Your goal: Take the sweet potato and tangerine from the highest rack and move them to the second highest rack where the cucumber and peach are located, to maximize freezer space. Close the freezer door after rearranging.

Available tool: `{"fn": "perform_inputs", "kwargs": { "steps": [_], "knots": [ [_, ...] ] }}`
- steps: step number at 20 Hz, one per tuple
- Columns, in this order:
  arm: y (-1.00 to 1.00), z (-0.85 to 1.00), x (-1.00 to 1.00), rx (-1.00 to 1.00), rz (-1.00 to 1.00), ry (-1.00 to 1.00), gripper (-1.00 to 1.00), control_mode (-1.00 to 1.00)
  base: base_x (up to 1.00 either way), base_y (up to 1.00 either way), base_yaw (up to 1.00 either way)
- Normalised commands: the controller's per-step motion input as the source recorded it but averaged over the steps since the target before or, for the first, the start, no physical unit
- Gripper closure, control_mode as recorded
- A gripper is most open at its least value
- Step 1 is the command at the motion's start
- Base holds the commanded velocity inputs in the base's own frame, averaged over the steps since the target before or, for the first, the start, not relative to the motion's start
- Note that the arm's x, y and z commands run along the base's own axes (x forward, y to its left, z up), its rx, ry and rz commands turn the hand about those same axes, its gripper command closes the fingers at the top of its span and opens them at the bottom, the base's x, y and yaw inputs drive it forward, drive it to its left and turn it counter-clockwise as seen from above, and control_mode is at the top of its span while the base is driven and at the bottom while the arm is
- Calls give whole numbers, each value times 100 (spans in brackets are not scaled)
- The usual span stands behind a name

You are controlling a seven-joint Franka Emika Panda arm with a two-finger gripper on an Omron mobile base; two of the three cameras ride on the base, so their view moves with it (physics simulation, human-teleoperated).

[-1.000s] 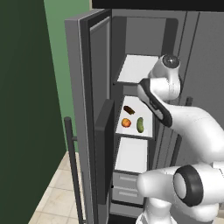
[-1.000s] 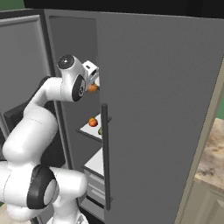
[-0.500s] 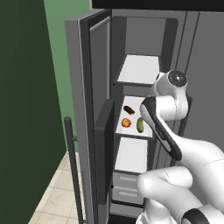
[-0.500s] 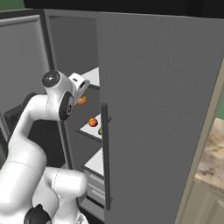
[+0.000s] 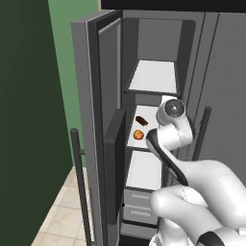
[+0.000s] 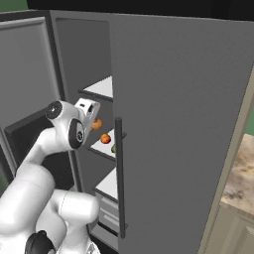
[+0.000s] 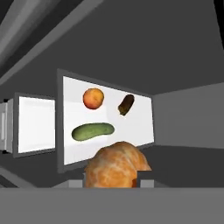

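My gripper (image 7: 114, 180) is shut on the tangerine (image 7: 117, 165), a pale orange ball held in front of the second highest rack (image 7: 135, 127). On that white plate lie the sweet potato (image 7: 126, 104), the peach (image 7: 93, 98) and the green cucumber (image 7: 92, 131). In the right base view the gripper (image 6: 94, 120) holds the tangerine (image 6: 97, 124) just left of the peach (image 6: 105, 139). The left base view has the sweet potato (image 5: 141, 120) and peach (image 5: 138, 135) on the second highest rack (image 5: 150, 114), below the bare highest rack (image 5: 153, 77). The freezer door (image 5: 96, 115) stands open.
The freezer door's inner bin (image 5: 115, 158) juts out at the left of the opening, its bar handle (image 5: 79, 182) further left. A third shelf plate (image 5: 144, 168) and grey drawers (image 5: 139, 206) lie below. The wider door (image 6: 178, 129) at the right is closed.
The arm has come down from the level of the highest rack to that of the second highest rack, carrying the tangerine with it. The things on the rack have not moved.
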Motion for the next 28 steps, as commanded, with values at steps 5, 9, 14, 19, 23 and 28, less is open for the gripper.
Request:
{"fn": "perform_inputs", "kwargs": {
  "steps": [5, 9, 14, 19, 23, 28],
  "knots": [
    [0, -44, 56, 0, 0, 8, 100, -100, 0, 0, 0],
    [0, -45, 59, 0, 0, 7, 100, -100, 0, 0, 0],
    [0, -45, 61, 0, 0, 1, 100, -100, 0, 0, 0],
    [0, -49, 54, 0, 0, 0, 100, -100, 0, 0, 0],
    [0, -46, 52, 0, 0, 0, 100, -100, 0, 0, 0],
    [0, -43, 48, 0, 0, 0, 100, -100, 0, 0, 0]
  ]
}}
